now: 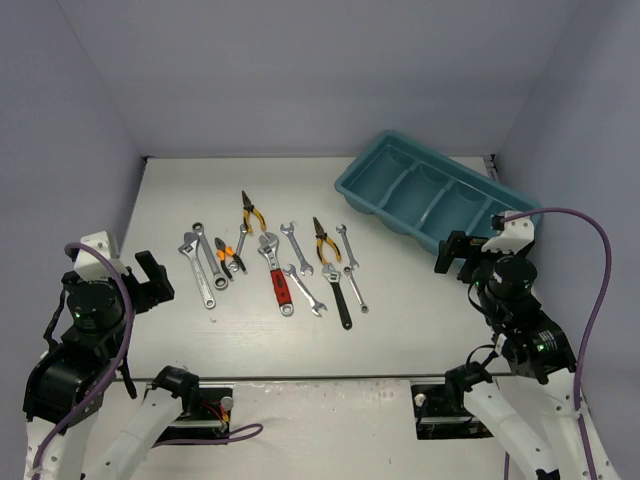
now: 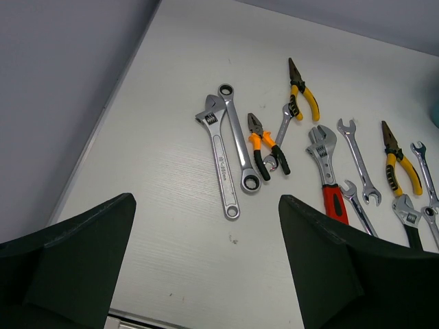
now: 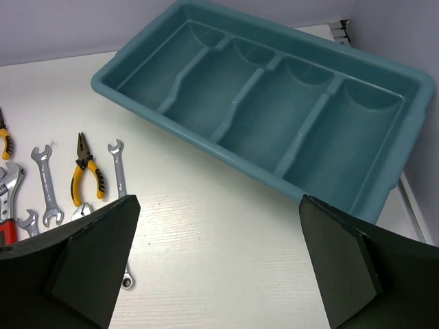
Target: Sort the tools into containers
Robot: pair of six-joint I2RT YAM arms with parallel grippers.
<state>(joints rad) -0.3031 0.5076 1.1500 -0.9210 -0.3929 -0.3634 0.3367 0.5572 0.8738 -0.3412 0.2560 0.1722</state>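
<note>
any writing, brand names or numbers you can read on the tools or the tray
Silver adjustable wrench: a stamped marking runs along its handle, too small and blurred to read.
Teal tray: no lettering visible.
Other tools: no text visible in any view.

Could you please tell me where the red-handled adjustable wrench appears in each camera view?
Top external: the red-handled wrench lies mid-row, near the table's centre.
Left wrist: right of centre.
Right wrist: at the far left edge, mostly cropped.
Shared landmark: the yellow-handled pliers, to its right in every view.
</note>
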